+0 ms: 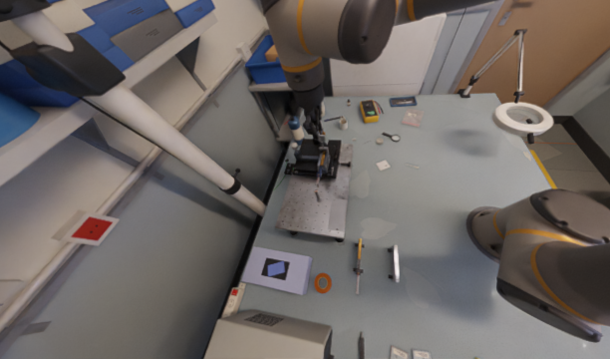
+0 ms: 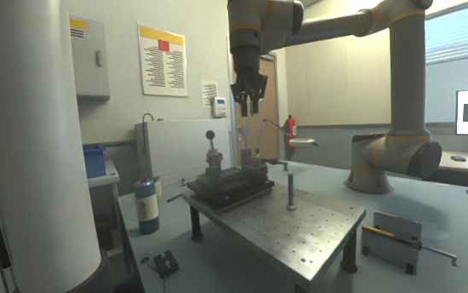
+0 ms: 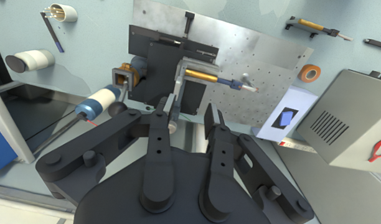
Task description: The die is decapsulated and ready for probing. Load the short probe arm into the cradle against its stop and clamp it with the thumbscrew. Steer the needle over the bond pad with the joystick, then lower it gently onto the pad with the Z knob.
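The thumbscrew and Z knob on the black positioner stage (image 3: 165, 71) are partly hidden behind my fingers in the wrist camera. A short probe arm (image 3: 220, 81) with a brass body lies in the stage's cradle (image 3: 193, 70), its needle pointing over the perforated plate (image 2: 288, 221). The joystick (image 2: 210, 142) with its ball top stands upright at the stage's far end. A post (image 2: 290, 191) rises from the plate. A second, longer probe arm (image 1: 358, 264) rests on a stand on the table. My gripper (image 2: 249, 111) hangs well above the stage, partly open and empty.
The table's left edge runs close beside the plate, with a blue and white bottle (image 2: 146, 206) there. An orange tape roll (image 1: 323, 282), a flat lilac box and a grey instrument box (image 3: 346, 124) lie near the plate's end. A magnifier lamp (image 1: 523, 117) stands at the far right.
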Controlling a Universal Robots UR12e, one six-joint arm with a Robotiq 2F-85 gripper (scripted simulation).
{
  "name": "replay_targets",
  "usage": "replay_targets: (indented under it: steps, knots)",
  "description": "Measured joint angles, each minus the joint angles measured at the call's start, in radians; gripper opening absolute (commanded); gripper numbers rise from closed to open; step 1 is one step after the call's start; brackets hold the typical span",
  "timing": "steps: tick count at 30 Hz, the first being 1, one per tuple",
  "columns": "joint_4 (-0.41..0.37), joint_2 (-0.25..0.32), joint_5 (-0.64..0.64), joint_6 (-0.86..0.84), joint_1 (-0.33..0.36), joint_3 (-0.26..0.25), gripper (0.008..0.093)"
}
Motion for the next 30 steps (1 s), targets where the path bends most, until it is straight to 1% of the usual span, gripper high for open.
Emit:
replay_targets:
  steps: [6, 13, 18, 30]
  knots:
    - [0.000, 0.005, 0.000, -0.020, -0.020, -0.005, 0.0440]
    - [0.000, 0.007, 0.000, -0.026, -0.026, -0.007, 0.0440]
    - [0.000, 0.007, 0.000, -0.026, -0.026, -0.007, 0.0340]
    - [-0.002, 0.007, 0.000, -0.027, -0.026, -0.006, 0.0340]
